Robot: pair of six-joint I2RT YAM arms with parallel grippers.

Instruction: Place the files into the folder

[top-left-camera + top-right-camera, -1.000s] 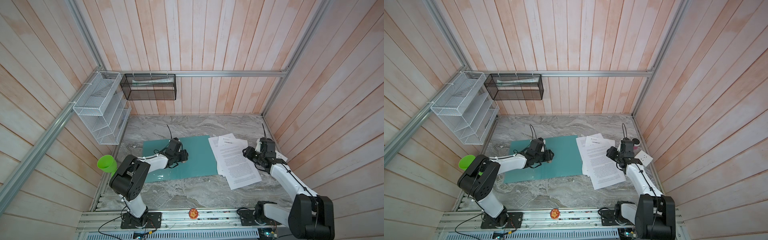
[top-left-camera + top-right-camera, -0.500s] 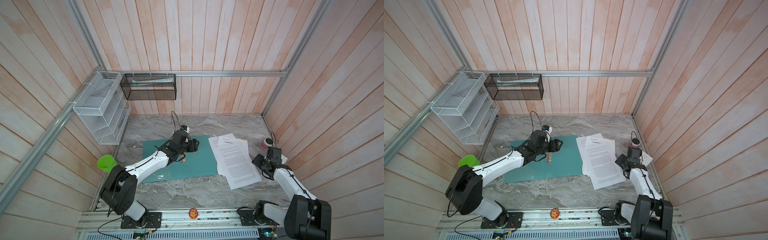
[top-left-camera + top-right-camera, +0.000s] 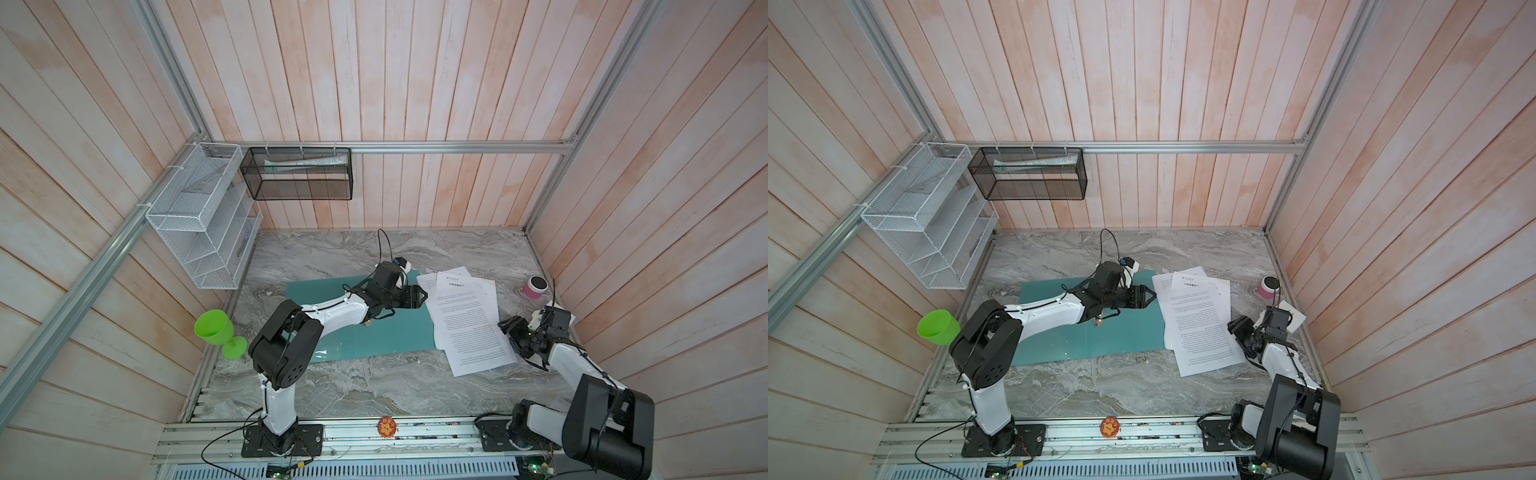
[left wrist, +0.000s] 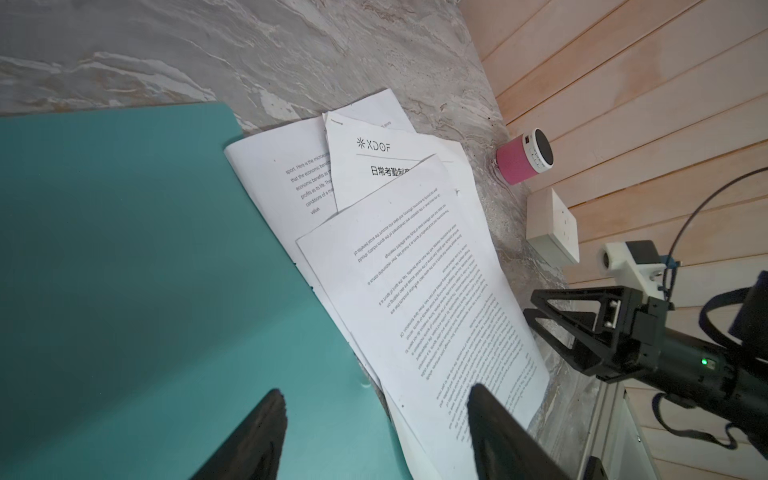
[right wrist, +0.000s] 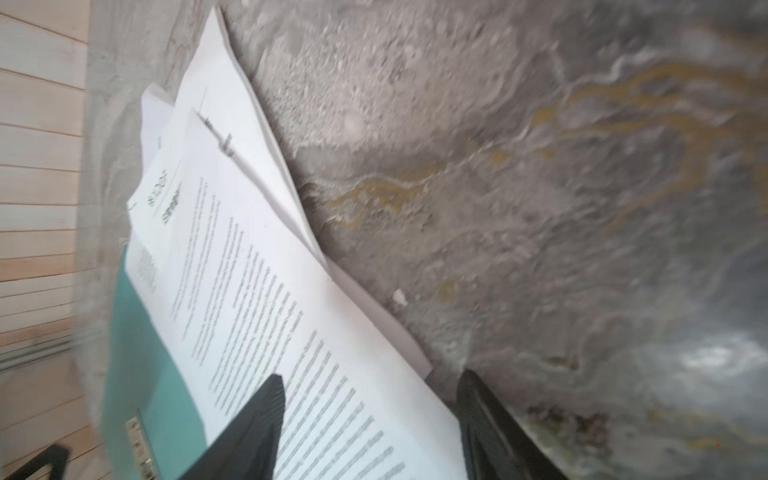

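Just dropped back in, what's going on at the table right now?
Nothing is gripped yet. The teal folder lies open and flat on the marble table, with the files fanned in a loose pile at its right edge, overlapping it slightly. The left gripper hovers open above that edge, pointing at the pile. The right gripper, also open, is low at the pile's outer edge. No sheet is tucked in yet.

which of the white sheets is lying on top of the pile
The skewed sheet filled with small text lines. It covers part of the XDOF-headed sheet and the others, and nothing lies over it.
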